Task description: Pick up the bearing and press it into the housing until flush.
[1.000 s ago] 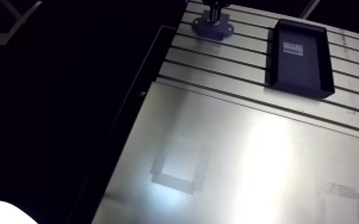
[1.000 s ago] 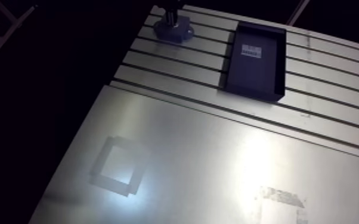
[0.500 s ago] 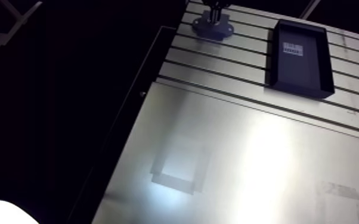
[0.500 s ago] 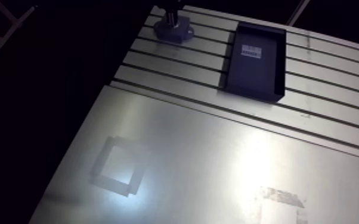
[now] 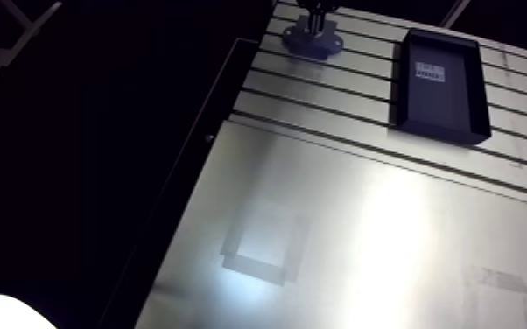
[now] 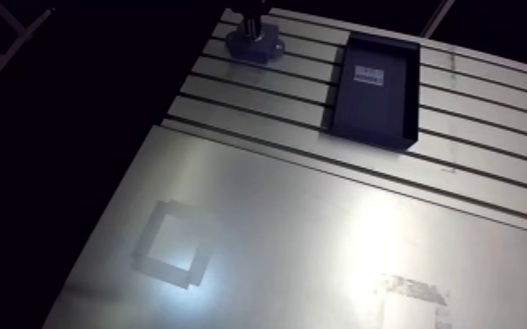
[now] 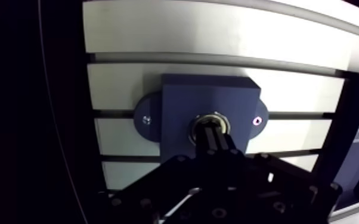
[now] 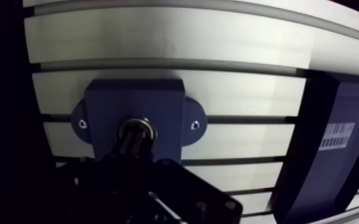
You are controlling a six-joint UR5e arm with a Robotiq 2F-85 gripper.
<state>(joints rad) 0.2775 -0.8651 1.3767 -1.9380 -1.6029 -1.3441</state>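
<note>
Nothing visibly moved since the earlier frames. Gripper (image 7: 213, 138): fingers drawn narrow together, tips resting on the bearing (image 7: 209, 118), apparently clamping nothing. Bearing: sits in the bore of the blue housing (image 7: 182, 98), far left on the slotted table (image 7: 217, 36); black tray (image 5: 439, 83) to its right. Handling: press straight down, centred, until flush.

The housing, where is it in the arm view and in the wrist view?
Arm view: the housing sits near the top edge, left of the tray.
Wrist view: the housing lies directly under the pincer, tray beside it.
Shared landmark: the dark tray with the barcode label.
</note>
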